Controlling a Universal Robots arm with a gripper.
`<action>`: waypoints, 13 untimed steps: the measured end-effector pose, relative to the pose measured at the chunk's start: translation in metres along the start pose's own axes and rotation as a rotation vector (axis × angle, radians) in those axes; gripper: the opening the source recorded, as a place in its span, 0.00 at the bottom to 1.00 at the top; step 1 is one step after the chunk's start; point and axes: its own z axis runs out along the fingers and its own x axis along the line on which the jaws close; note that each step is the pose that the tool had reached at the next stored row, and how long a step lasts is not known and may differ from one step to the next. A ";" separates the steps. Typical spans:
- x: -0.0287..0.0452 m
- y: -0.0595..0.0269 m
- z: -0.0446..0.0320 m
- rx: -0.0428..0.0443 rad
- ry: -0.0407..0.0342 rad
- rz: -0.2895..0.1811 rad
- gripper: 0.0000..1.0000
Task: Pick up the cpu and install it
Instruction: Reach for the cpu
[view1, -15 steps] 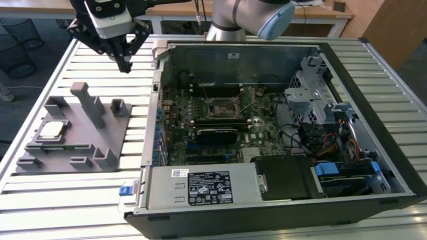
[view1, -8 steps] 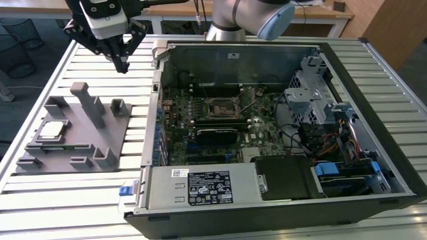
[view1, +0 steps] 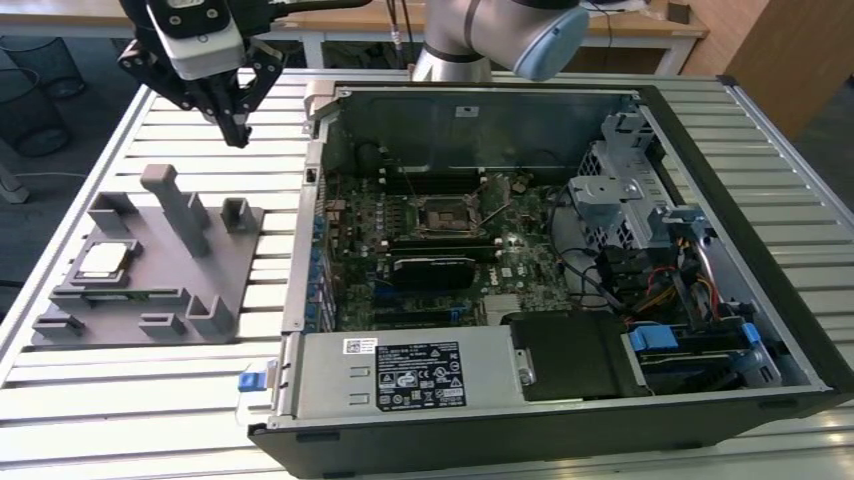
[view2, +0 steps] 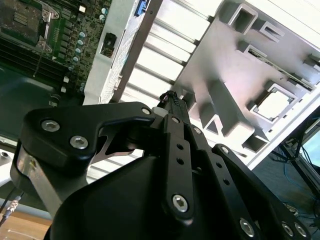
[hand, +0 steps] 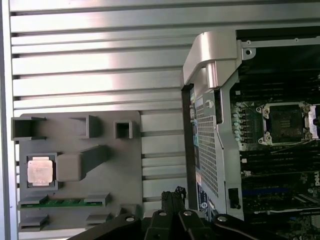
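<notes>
The cpu (view1: 104, 260) is a small silvery square lying flat in a recess of the grey fixture tray (view1: 200, 285) at the exterior view's left. The first wrist view shows the cpu (hand: 41, 170) in its pocket on the tray (hand: 107, 182); in the second wrist view the cpu (view2: 274, 104) is a bright square. My gripper (view1: 238, 132) hangs high over the slatted table behind the tray, well apart from the cpu, fingers closed to a point and holding nothing. In both wrist views the fingertips (hand: 172, 194) (view2: 172, 98) meet. The motherboard socket (view1: 438, 217) (hand: 286, 122) lies open and empty.
An open computer case (view1: 694, 130) fills the middle and the exterior view's right, its metal wall (hand: 212, 100) rising between tray and motherboard. A green memory stick (hand: 65, 202) sits in a tray slot. Upright grey posts (view1: 178, 205) stand on the tray beside the cpu.
</notes>
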 end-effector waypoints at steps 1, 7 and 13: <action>0.0008 -0.0001 0.0001 0.0000 0.0000 0.000 0.11; 0.0055 -0.0005 0.0007 0.0000 0.0003 0.000 0.11; 0.0101 -0.0008 0.0012 0.0000 0.0005 0.000 0.11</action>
